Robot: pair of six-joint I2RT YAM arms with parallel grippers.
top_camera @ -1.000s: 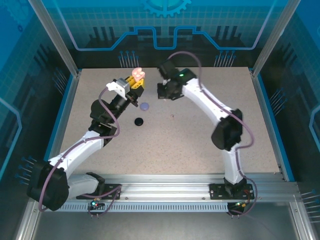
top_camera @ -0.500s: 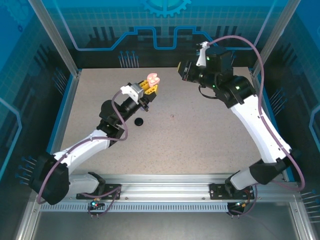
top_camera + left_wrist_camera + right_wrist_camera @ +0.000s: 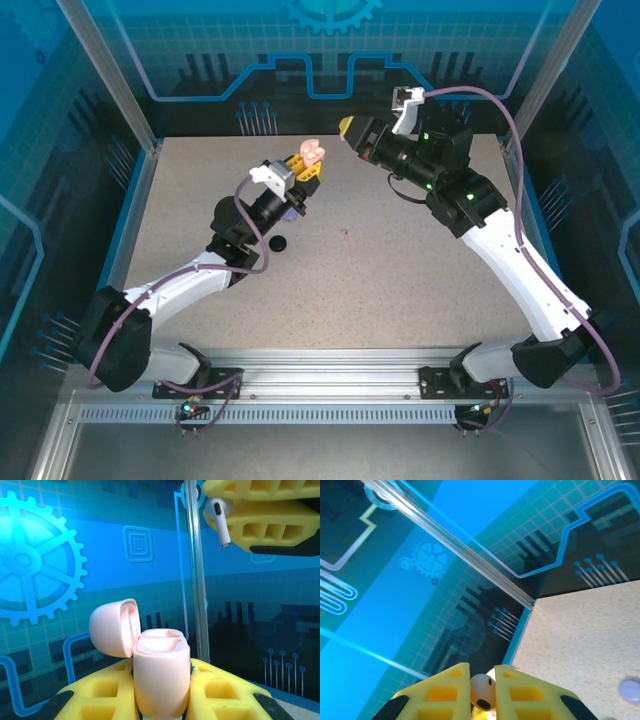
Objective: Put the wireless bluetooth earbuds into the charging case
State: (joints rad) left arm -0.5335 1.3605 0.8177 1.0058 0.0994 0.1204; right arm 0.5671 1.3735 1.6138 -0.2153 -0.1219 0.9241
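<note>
Holding case (image 3: 161, 672), left claw (image 3: 304, 165) faces right claw's (image 3: 347, 128) earbud (image 3: 218, 519).

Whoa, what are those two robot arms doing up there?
The left gripper is holding up a pale pink round charging case with its lid flipped open. The right gripper is pinching a tiny white stemmed earbud in the air, a little way off from the case, so the earbud is not in it yet. A black round case sits on the speckled table below them.
</note>
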